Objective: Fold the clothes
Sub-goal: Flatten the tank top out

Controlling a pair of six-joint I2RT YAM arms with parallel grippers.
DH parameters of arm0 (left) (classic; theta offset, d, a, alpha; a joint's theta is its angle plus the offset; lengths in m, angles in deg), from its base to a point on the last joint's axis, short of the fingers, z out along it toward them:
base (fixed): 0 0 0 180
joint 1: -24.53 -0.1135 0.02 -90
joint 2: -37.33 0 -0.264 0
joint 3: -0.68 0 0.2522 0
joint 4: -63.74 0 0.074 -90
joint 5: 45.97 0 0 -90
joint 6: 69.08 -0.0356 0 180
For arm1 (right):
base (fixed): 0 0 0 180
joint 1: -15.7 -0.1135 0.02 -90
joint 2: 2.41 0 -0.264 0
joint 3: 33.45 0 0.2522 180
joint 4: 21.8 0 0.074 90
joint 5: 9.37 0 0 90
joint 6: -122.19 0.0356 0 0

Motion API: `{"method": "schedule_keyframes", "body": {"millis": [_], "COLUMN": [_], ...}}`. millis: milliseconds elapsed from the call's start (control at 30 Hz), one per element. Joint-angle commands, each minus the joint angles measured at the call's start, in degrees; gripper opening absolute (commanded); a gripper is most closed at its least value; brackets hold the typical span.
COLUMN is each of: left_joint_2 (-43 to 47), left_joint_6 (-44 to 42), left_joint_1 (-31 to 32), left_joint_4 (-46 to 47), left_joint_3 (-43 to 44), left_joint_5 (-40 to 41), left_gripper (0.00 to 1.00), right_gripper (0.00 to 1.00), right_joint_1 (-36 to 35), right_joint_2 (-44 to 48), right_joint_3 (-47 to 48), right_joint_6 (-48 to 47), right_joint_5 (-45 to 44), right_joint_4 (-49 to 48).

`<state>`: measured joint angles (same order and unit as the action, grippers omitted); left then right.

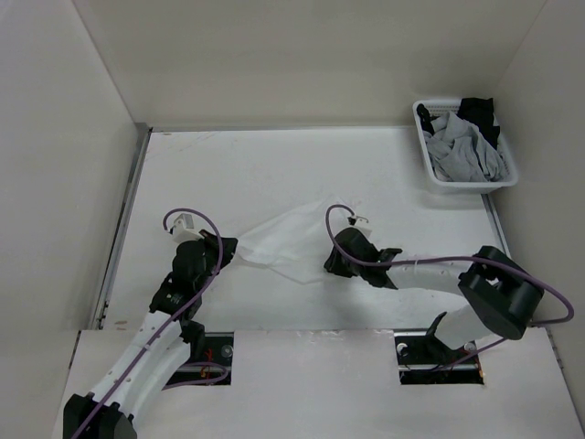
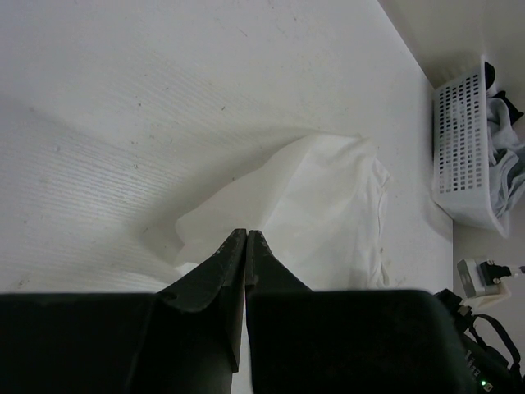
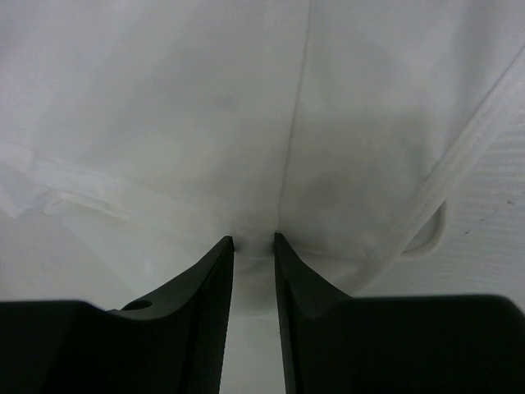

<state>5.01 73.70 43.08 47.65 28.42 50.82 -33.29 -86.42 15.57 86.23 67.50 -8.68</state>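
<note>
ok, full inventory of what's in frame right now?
white garment: 1, white, mid-table, between the grippers
basket: 1, white, table's far right corner
grey garments: count unclear, grey, in basket
black garment: 1 or more, black, in basket
table: 1, white, under everything
left gripper: 1, black, shut on white garment's left corner
right gripper: 1, black, closing, tips at the fabric
</note>
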Motion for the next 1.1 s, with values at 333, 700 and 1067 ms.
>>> {"method": "schedule_keyframes", "body": {"millis": [333,700,1067], "left_joint_2": [1.38,2.96,8.49], "left_joint_6": [0.14,0.22,0.75], "left_joint_1": [0.04,0.31,2.94], "left_joint_4": [1.36,-0.31,-5.49], "left_joint_3": [0.52,5.61,17.84], "left_joint_5": [-0.81,-0.81,2.35], "left_gripper": [0.00,0.00,0.00], "right_gripper": [0.12,0.02,0.05], "right_joint_1": [-1.41,-1.41,-5.98], "right_joint_2": [5.95,20.44,35.68], "right_joint_3": [2.00,5.77,16.77], "right_joint_6": [0.28,-5.08,-12.03], "right_joint_5": [-7.79,-12.00,-18.01], "right_joint_4": [3.89,12.14,26.31]}}
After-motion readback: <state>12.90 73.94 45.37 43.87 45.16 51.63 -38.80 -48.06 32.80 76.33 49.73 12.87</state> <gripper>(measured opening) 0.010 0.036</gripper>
